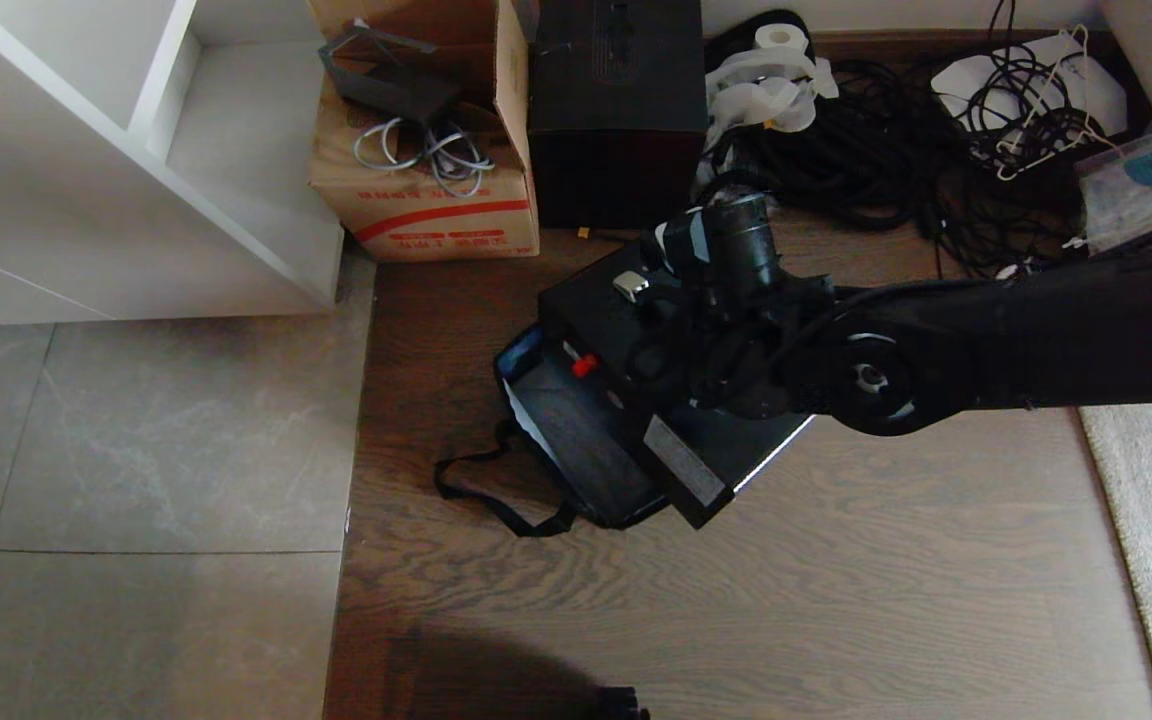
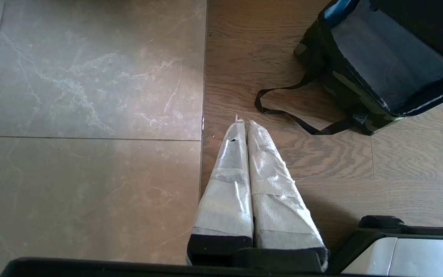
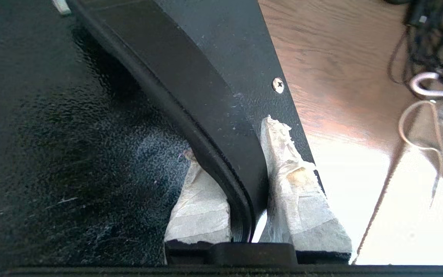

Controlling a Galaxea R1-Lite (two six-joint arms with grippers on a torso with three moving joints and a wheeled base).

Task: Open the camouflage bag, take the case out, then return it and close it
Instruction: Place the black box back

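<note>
Wooden floor point(image 1: 836, 600) first: broad and bare in front of the camouflage bag point(image 1: 576, 450), so room enough to work. Bag lying open on that floor, mouth up, dark interior showing, black strap point(image 2: 283, 111) trailing loose on the boards beside it. Held above the bag and tilted, one corner hanging past the bag's rim: the case point(image 1: 676, 400), flat and black, red latch point(image 1: 585, 365) facing the bag's open side. Carried by the right gripper point(image 3: 240, 169), taped fingers clamped on the case's black handle point(image 3: 190, 100), one finger on each side of it.

Judged to be the carrying step, either just out of the bag or heading back in. To do it well: level the case over the bag before lowering, squaring its long edges with the bag's opening; come down slowly so the low corner clears the rim rather than snagging the fabric; keep clear of the strap; keep the clamp firm, since a handle grip lets the case swing.

Left gripper point(image 2: 244, 127) parked well apart from the bag, fingers pressed together, holding nothing.
</note>
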